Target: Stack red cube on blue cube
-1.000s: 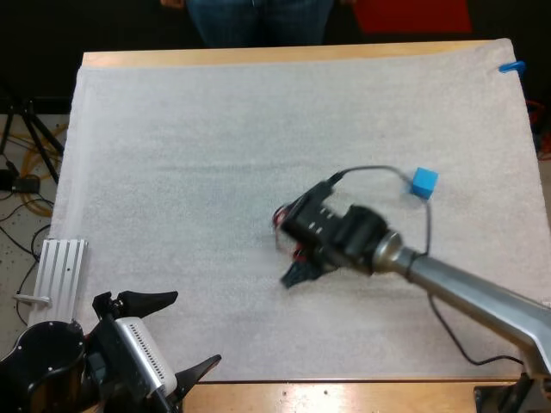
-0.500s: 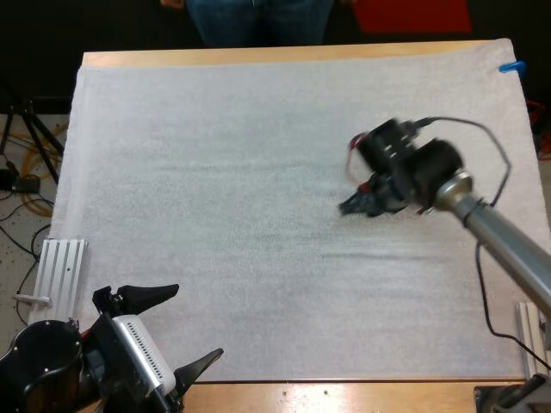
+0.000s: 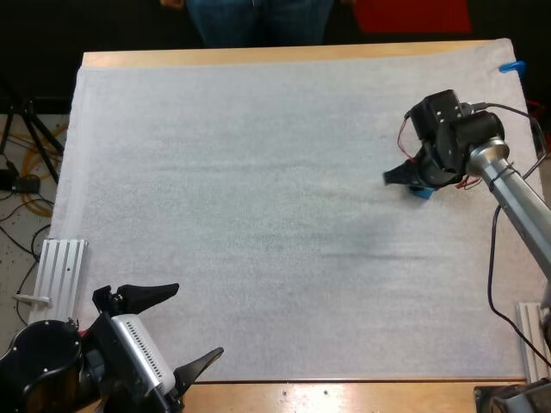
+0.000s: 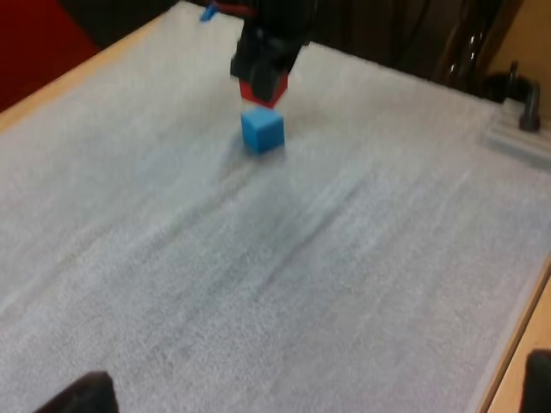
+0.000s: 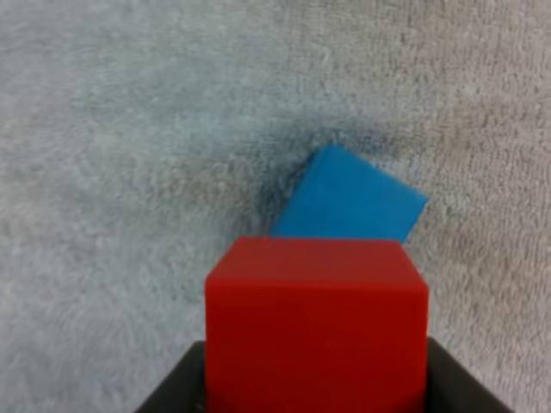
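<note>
The right claw (image 3: pixel 406 179) is clenched on the bright red cube (image 5: pixel 316 318), which hangs just above the bright blue cube (image 4: pixel 262 131) on the white mat (image 3: pixel 241 172), while the left claw (image 3: pixel 177 331), well apart from the blue cube, stands released.

The red cube (image 5: pixel 317 323) hangs level, clamped from both sides in the right pincer (image 3: pixel 410 181), just above the blue cube (image 4: pixel 262 130). The blue cube sits flat on the white mat (image 3: pixel 258 215) near its far right, turned at an angle to the red one.
</note>
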You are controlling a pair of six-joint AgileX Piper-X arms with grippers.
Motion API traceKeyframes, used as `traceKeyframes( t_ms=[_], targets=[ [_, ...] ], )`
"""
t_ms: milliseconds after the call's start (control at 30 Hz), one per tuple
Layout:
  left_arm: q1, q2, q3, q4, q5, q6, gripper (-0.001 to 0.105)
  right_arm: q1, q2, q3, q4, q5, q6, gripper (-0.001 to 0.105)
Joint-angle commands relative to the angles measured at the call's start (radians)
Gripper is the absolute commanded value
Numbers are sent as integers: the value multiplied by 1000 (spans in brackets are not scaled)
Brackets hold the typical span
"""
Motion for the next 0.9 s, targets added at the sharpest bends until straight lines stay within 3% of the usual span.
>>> traceKeyframes(
  t_ms=[0, 367, 867],
  targets=[
    [-6, 1, -4, -17, 8, -13, 87, -15, 1, -9, -11, -4, -7, 15],
    [-6, 1, -4, -17, 8, -13, 87, -75, 61, -9, -61, -95, 39, 15],
    [-6, 1, -4, -17, 8, -13, 87, -74, 88, -9, -102, -88, 59, 15]
  ],
)
